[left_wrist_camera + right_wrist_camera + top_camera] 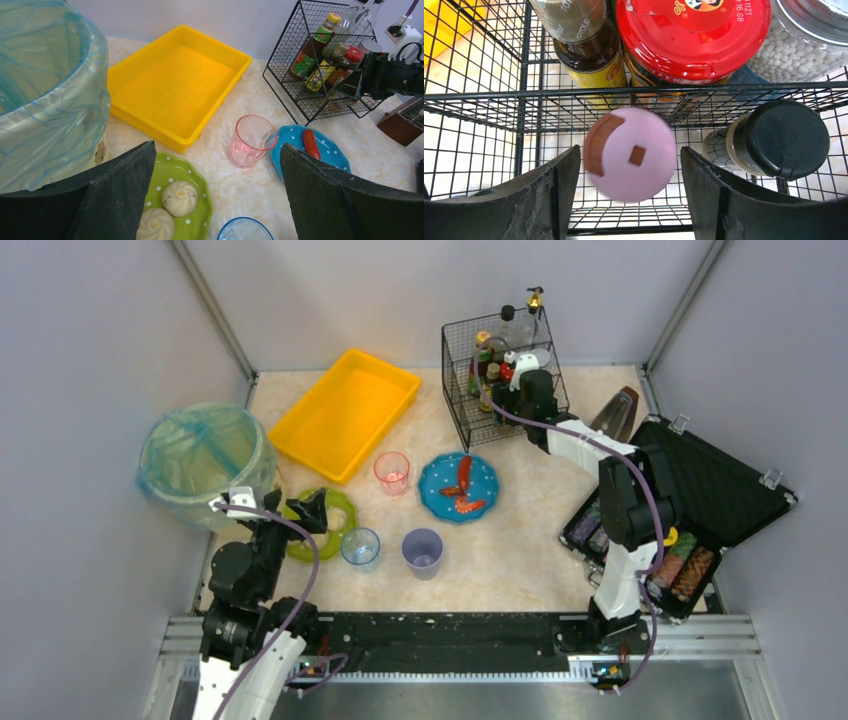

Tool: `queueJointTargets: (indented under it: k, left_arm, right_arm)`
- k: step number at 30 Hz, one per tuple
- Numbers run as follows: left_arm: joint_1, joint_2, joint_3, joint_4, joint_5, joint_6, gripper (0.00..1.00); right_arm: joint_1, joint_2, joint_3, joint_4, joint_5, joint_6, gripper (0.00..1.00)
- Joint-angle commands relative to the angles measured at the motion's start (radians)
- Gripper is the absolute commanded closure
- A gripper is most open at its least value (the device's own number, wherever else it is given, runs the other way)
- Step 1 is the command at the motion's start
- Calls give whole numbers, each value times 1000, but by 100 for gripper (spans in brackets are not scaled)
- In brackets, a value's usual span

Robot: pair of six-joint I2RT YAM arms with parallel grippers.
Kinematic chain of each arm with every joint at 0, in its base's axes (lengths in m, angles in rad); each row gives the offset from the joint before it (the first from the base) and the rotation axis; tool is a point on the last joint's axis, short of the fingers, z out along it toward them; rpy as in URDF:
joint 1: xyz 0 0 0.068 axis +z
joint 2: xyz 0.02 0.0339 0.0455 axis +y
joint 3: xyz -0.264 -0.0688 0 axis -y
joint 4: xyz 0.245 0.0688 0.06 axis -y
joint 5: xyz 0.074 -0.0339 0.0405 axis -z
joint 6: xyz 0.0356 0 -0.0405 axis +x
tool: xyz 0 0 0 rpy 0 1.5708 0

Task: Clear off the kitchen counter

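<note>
The kitchen counter (520, 540) spreads cream and mottled between grey walls, from the arms' bases to the back. A bag-lined bin (200, 465) stands at its left edge, with a yellow tray (345, 410) beside it toward the back and an open black case (715, 485) at the right. A wire basket (460, 400) of bottles stands at the back. A blue plate (440, 485) and a green plate (345, 515) lie mid-counter among a pink cup (392, 472), a blue cup (360, 546) and a purple cup (423, 552). The left claw (312, 510) hangs wide apart over the green plate. The right claw (629, 155) is at the basket, its fingers apart on either side of a blurred pink-lidded jar (649, 175), with a gap on each side
</note>
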Motion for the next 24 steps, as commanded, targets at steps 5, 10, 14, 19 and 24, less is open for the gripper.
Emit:
queueJointTargets:
  k: [5, 10, 14, 19, 24]
  left_arm:
    - [10, 2, 14, 42, 4, 8, 2]
    - [9, -9, 14, 40, 8, 7, 2]
    - [9, -26, 14, 39, 11, 4, 2]
    - [10, -52, 15, 36, 14, 1, 2]
    - [10, -76, 15, 34, 22, -4, 2]
  right_arm:
    - [-7, -18, 41, -51, 0, 12, 22]
    - [-5, -99, 21, -120, -2, 25, 21]
    - [12, -225, -18, -156, -1, 29, 21]
    - [64, -364, -61, -207, -2, 29, 20]
    - [149, -448, -74, -278, -5, 35, 20]
